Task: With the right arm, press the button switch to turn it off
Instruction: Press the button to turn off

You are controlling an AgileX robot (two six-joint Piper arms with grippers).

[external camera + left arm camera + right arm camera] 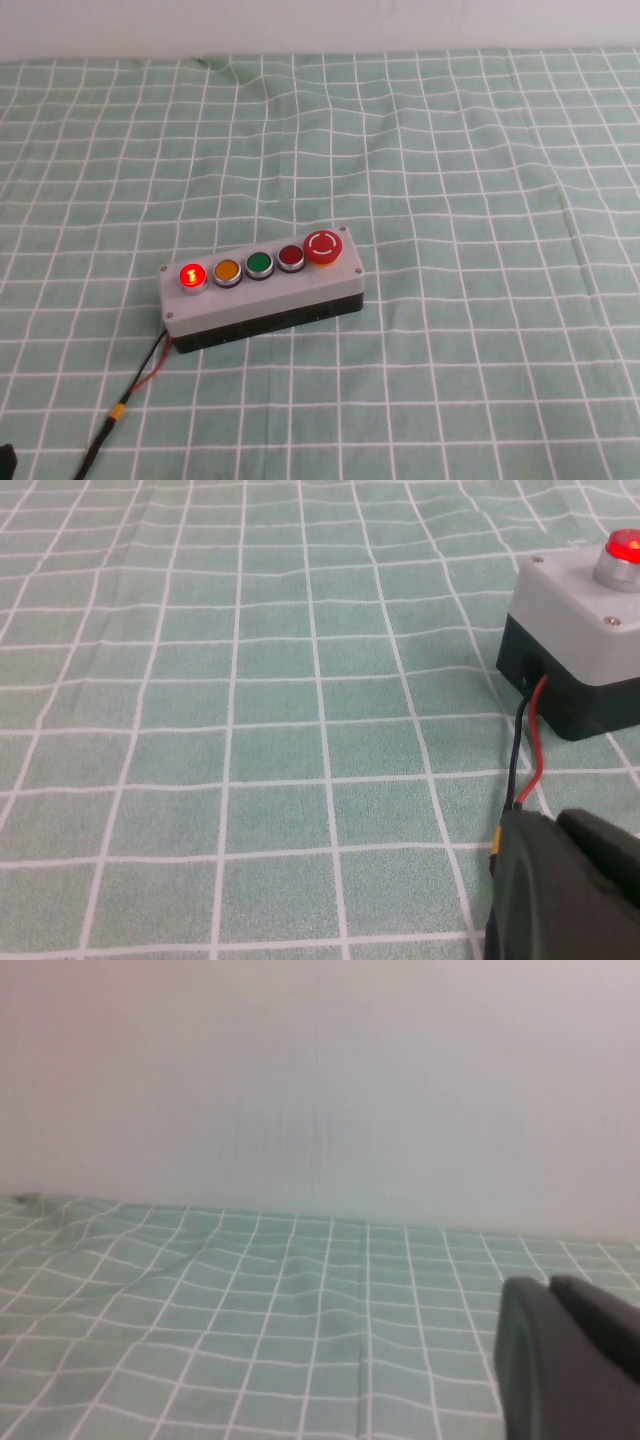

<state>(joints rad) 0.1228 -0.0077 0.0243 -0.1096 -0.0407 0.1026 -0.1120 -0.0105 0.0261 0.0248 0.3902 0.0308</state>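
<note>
A glowing button switch (191,275) sits at the left end of a grey five-button box (262,295) near the middle of a table covered in green checked cloth (480,200), its red lamp lit, so the press that would turn it off looks not yet made and the task appears to be at its opening approach. To its right along the box run an orange button (226,270), a green button (259,264), a darker red button (290,257) and a large red mushroom knob (324,247), while red and black wires (150,368) trail from the box's left end toward the near edge. The left gripper (565,890) rests low beside those wires, whether released or clenched cannot be told. The right gripper (565,1360) faces the far wall, away from the box, its grasp likewise unclear. The next move calls for bringing the left arm over the box's left end to bear straight down on the lit cap
</note>
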